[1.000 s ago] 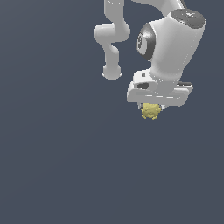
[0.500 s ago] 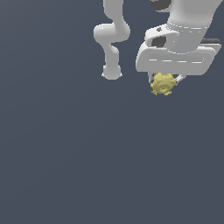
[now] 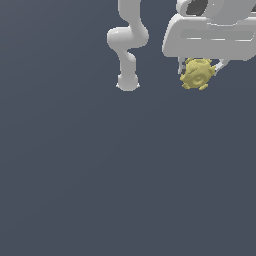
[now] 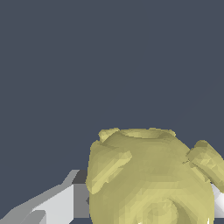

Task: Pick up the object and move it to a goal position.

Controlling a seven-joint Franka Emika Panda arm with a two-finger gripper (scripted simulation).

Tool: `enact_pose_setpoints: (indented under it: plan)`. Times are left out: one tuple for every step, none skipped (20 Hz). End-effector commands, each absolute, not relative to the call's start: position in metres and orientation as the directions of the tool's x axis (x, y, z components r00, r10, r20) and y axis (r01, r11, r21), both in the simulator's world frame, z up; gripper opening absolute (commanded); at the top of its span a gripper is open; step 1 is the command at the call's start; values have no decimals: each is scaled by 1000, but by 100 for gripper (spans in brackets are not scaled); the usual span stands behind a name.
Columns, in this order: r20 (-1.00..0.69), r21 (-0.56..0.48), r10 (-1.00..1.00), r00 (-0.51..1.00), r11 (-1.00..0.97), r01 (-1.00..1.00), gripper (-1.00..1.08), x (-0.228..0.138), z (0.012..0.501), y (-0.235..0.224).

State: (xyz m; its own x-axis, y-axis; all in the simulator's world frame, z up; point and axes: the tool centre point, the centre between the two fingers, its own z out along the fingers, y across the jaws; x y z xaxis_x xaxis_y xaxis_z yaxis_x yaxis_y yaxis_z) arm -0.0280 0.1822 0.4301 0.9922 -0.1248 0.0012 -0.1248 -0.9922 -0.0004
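The tool (image 3: pixel 199 70) is closed on the object (image 3: pixel 197 74), which hangs just under its white body at the exterior view's upper right, clear of the bench (image 3: pixel 125 175). The knobbly lump looks light and rigid; bumps could let it twist, so a grip across its middle suits. The arm reaches high.

Gripper (image 3: pixel 199 70) body cropped by the exterior view's top and right edges; fingers mostly hidden behind the object (image 3: pixel 197 74), only thin slivers showing beside it. In the wrist view, object (image 4: pixel 151 179) cut off by the frame edge, covering most of one finger (image 4: pixel 54 205); fingertips concealed.
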Motion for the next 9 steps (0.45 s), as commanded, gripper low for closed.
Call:
enact_pose_setpoints:
  plan:
    - [0,0,-125,992,-992,-125,-100,-29,437,183]
    - [0,0,-125,992,-992,-125,-100,-29,439,184]
    - [0,0,-125,992,-992,-125,-100,-29,440,184]
    - [0,0,-125,992,-992,-125,-100,-29,440,184]
    - [0,0,-125,992,-992,-125,-100,-29,440,184]
    - [0,0,-125,992,-992,-125,-100,-29,439,184]
    - [0,0,-125,992,-992,-125,-100,-28,438,184]
    - [0,0,-125,992,-992,-125,-100,-28,438,184]
    - [0,0,-125,992,-992,-125,-100,-28,437,184]
